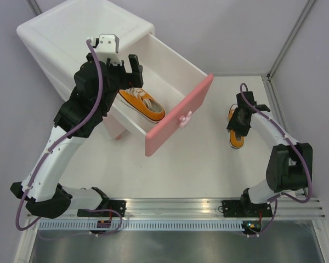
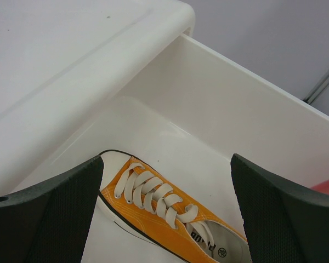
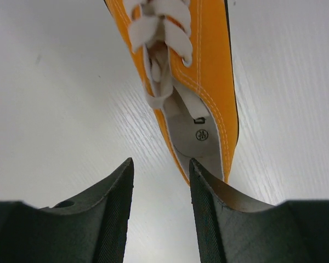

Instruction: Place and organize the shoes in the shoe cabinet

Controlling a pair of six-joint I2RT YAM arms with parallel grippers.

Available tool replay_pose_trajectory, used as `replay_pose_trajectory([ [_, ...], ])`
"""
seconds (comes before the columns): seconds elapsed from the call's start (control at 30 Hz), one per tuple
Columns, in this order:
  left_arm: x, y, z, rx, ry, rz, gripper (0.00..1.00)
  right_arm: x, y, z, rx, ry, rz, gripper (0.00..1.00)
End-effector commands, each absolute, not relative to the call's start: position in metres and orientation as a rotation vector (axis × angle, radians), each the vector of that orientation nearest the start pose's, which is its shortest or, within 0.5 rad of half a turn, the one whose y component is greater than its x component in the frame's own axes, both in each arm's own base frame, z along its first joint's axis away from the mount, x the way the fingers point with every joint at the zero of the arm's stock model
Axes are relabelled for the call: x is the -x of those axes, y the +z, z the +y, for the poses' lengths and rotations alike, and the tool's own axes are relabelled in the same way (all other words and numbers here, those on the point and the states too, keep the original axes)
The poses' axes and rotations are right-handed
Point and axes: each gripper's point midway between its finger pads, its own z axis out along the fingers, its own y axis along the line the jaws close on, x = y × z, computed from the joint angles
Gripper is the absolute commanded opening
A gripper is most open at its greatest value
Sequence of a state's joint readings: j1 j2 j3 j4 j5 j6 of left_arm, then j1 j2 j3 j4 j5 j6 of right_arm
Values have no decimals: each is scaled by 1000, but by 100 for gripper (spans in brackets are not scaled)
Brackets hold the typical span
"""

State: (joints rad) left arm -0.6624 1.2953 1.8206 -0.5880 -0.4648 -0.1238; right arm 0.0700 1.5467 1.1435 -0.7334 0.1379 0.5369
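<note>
Shoe 1 (image 1: 142, 104) is seen in the drawer (image 1: 178, 61) under the wide-open left claw (image 2: 165, 164); shoe 2 (image 3: 208, 66), by the slightly parted, empty right claw (image 3: 162, 167).

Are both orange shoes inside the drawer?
No, one orange shoe lies in the open drawer, while the other orange shoe sits out on the table.

Left arm (image 1: 59, 149) and right arm (image 1: 267, 127): white moulded link shells, black joint housings, black bases (image 1: 107, 210). One lilac cable (image 1: 96, 82) runs outside each arm, looping clear at the joints. Left end effector (image 2: 165, 159) and right end effector (image 3: 160, 163): two broad black fingers (image 3: 112, 219) each, with finely cross-hatched inner faces, squared-off tips and a round recess near the root. A white bracket (image 1: 108, 43) sits on the left wrist.
</note>
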Motion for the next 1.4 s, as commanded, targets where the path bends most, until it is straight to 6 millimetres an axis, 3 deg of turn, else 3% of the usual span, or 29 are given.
replay_pose_trajectory([
  [0.0,-328,507,-160,-94,-229,1571,100,-322,80,28,-693,48,2630,50],
  [0.17,-327,508,-160,-97,-229,1570,100,-328,62,31,-665,65,2649,49],
  [0.47,-323,511,-153,-90,-216,1563,100,-353,50,28,-525,41,2639,49],
  [0.67,-321,511,-150,-80,-215,1565,100,-344,36,35,-513,82,2687,45],
  [0.87,-322,509,-152,-74,-220,1572,100,-320,16,38,-554,96,2755,40],
  [1.0,-322,508,-154,-75,-228,1575,100,-313,16,35,-538,64,2771,25],
  [1.13,-324,508,-156,-80,-236,1576,100,-324,37,30,-520,46,2711,1],
  [1.3,-327,513,-160,-84,-244,1558,100,-350,83,24,-479,26,2604,1],
  [1.37,-328,516,-161,-87,-248,1551,100,-363,111,24,-462,37,2538,0],
])
